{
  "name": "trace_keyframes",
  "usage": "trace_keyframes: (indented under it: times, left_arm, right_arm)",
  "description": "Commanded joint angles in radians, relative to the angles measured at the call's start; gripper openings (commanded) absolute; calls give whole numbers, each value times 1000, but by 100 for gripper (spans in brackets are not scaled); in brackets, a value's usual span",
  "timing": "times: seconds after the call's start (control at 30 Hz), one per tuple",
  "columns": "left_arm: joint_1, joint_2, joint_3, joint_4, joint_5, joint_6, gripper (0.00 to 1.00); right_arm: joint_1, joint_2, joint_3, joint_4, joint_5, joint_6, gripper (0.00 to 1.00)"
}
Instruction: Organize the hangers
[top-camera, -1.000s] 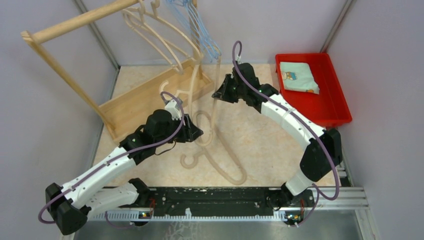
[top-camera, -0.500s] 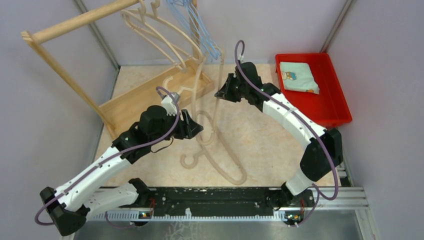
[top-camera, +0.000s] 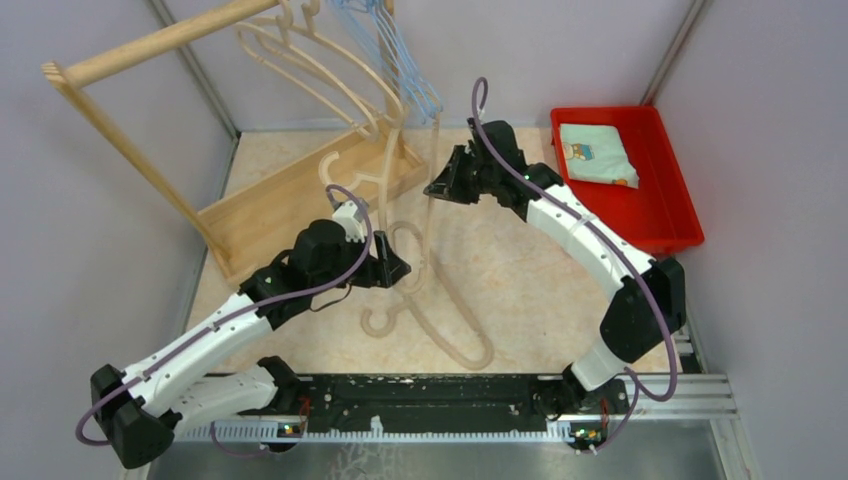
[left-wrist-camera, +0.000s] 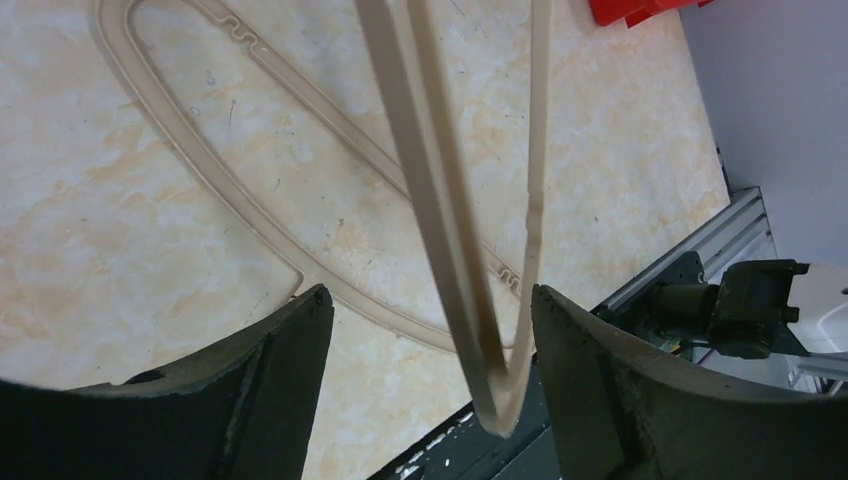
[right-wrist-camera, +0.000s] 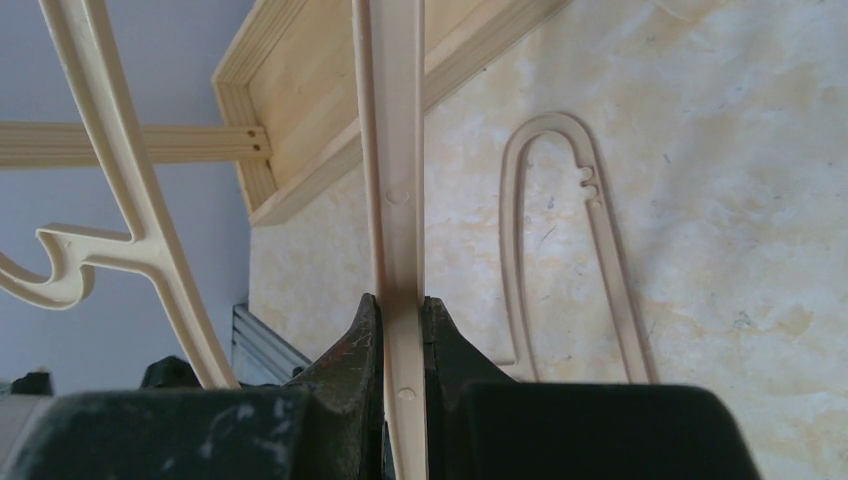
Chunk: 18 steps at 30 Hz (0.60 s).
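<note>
While your right gripper (right-wrist-camera: 400, 312) pinches the beige hanger (right-wrist-camera: 392, 150) upright toward the table's (top-camera: 530, 270) far edge, its lower corner hangs between your left gripper's (left-wrist-camera: 430, 300) spread fingers; a second hanger (top-camera: 458, 338) lies flat nearer the near edge, bare tabletop to its right

Left arm (top-camera: 200, 345) extended low toward centre, left gripper (left-wrist-camera: 425, 300) with jaws spread wide, right arm (top-camera: 580, 235) arched forward and leftward, right gripper (right-wrist-camera: 400, 310) pinched tight on a beige hanger (right-wrist-camera: 392, 150).
</note>
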Motion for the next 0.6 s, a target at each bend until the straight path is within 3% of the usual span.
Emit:
trace_keyframes:
  times: [0.0,0.17,0.4,0.43,0.47,0.53,0.57]
  left_arm:
    - [-6,36,-33,134,19,8,79]
    - [-6,68,-27,195,19,-3,79]
    - [-5,38,-5,137,-27,-22,8]
    - [-6,27,-6,116,-43,-30,1]
    - [-6,17,-5,93,-59,-36,0]
    - [-5,-11,-2,43,-94,-55,0]
    - [-5,-21,2,11,-127,-68,0]
  right_arm:
    - [-4,-19,55,75,-100,49,0]
    - [26,-8,59,66,-136,60,0]
    - [37,-1,18,41,-96,48,0]
    - [36,5,20,30,-91,44,0]
    - [36,12,22,18,-84,38,0]
    - [37,26,34,-19,-56,27,13]
    - [36,34,46,-47,-31,19,29]
